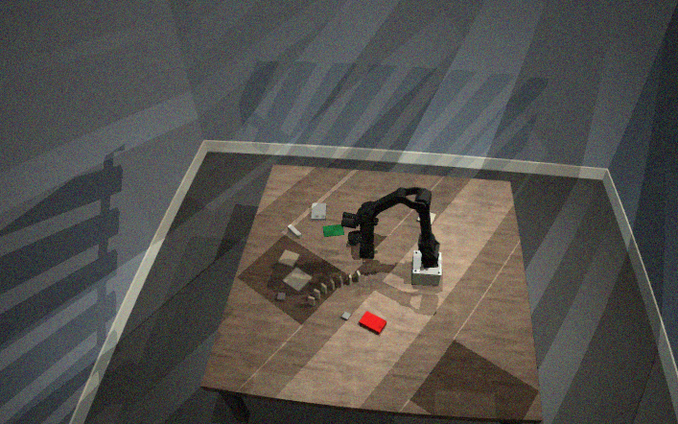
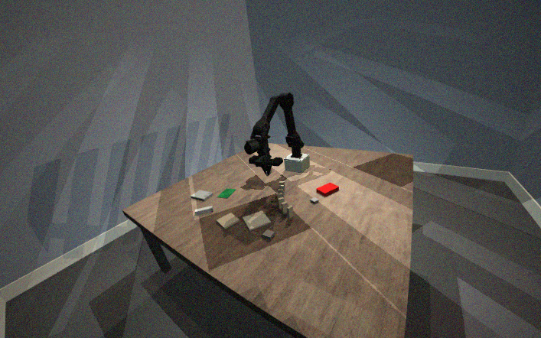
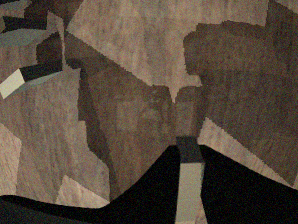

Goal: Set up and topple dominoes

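Observation:
A curved row of several standing cream dominoes (image 1: 323, 288) (image 2: 281, 195) runs across the table. Two standing dominoes also show at the upper left of the wrist view, the nearer domino (image 3: 12, 84) with its pale top toward the camera. My gripper (image 1: 366, 255) (image 2: 267, 173) (image 3: 185, 153) points down and is shut on a domino (image 3: 190, 187), whose pale long face shows between the fingers in the wrist view. The gripper is above the table, near the row's end closest to the robot base. The held domino cannot be made out in the top and exterior views.
A red box (image 1: 372, 322) (image 2: 327, 189) and small grey block (image 1: 345, 316) (image 2: 314, 200) lie beside the row. Across it are two flat cream pieces (image 1: 297, 279) (image 1: 289, 257), another grey block (image 1: 281, 296) (image 2: 268, 234), a green card (image 1: 334, 230), a white bar (image 1: 293, 230) and a pale square (image 1: 318, 211).

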`<state>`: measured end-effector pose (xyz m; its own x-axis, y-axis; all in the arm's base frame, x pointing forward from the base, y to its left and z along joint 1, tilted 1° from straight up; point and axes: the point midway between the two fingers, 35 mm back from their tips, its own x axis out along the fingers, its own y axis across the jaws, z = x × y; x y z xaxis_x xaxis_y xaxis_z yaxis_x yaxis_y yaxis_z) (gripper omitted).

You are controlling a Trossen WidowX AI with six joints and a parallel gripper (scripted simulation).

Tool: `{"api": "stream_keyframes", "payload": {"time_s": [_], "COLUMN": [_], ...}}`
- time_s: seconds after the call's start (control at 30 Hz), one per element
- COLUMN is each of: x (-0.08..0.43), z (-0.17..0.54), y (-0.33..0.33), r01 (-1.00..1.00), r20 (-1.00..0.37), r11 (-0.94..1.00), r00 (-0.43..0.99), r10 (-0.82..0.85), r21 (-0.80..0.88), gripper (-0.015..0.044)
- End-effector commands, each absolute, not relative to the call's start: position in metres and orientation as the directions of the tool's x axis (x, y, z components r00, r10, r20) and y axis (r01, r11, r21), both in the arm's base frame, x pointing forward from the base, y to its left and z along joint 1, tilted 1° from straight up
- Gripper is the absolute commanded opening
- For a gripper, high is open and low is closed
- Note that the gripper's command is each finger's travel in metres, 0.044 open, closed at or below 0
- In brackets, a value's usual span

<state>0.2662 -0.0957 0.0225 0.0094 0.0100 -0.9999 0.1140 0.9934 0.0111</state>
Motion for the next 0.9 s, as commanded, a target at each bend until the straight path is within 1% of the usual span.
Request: {"api": "stream_keyframes", "payload": {"time_s": [0.0,0.13,0.43,0.67,0.87], "x": [0.27,0.271,0.267,0.206,0.147], "z": [0.079,0.119,0.121,0.119,0.117], "y": [-0.097,-0.098,-0.106,-0.178,-0.215], "r01": [0.117,0.117,0.124,0.194,0.247], "r20": [-0.999,-0.999,-1.0,-1.0,-1.0], "r11": [0.993,0.993,0.992,0.981,0.969], "r00": [0.032,0.032,0.031,0.026,0.021], "r10": [0.002,0.002,0.001,-0.006,-0.009], "r21": [0.005,0.005,0.005,-0.001,-0.004], "gripper": [0.0029,0.0029,0.0029,0.0029,0.0029]}}
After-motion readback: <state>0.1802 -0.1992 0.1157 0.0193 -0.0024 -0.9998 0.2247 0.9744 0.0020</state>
